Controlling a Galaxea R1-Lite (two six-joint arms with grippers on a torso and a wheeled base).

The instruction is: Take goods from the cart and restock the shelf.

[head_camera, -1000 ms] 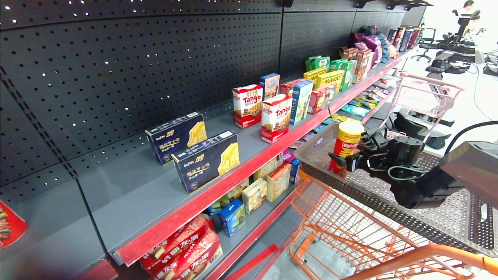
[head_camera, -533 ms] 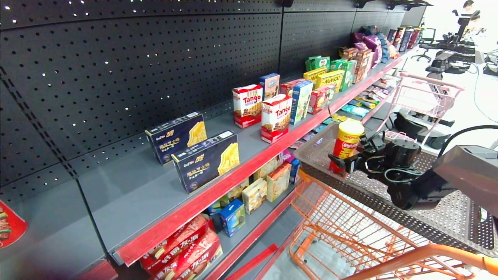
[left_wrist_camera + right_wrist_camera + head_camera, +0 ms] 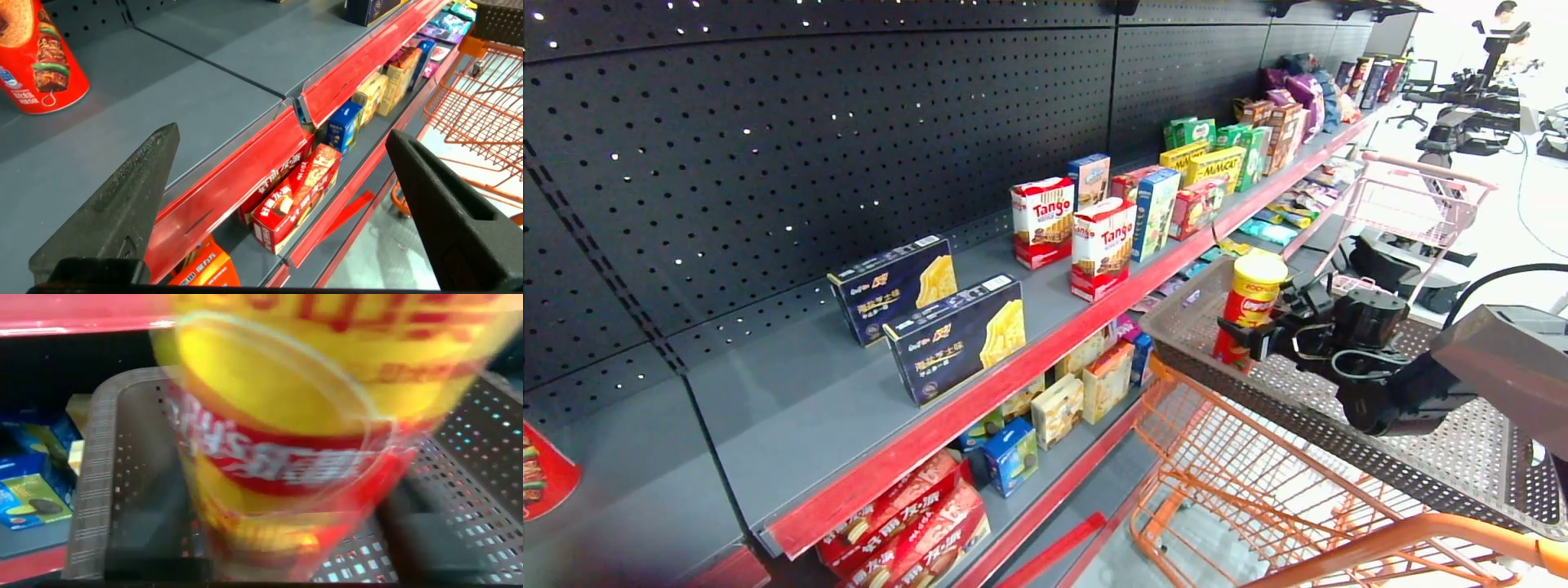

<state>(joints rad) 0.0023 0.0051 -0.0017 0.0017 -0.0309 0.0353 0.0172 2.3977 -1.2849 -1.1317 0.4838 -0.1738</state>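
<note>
Mesh cart tray | canister upright | right fingers clasp its middle

Bright, even light; the far room glares white, pinpoints shine through the pegboard, shelf lines bow at the edges

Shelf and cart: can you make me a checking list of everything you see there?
Surface: grey metal shelf with red edge, partly bare.
Job's things: yellow-and-red snack canister upright on the brown perforated tray of the orange wire cart.
Clutter: dark blue boxes and red-and-white boxes on the shelf.
Hands: left hand open over the shelf; right hand at the canister, grip unclear.
Cables: black cable arching by the right arm.
Surroundings: black pegboard wall, pink cart farther along.
</note>
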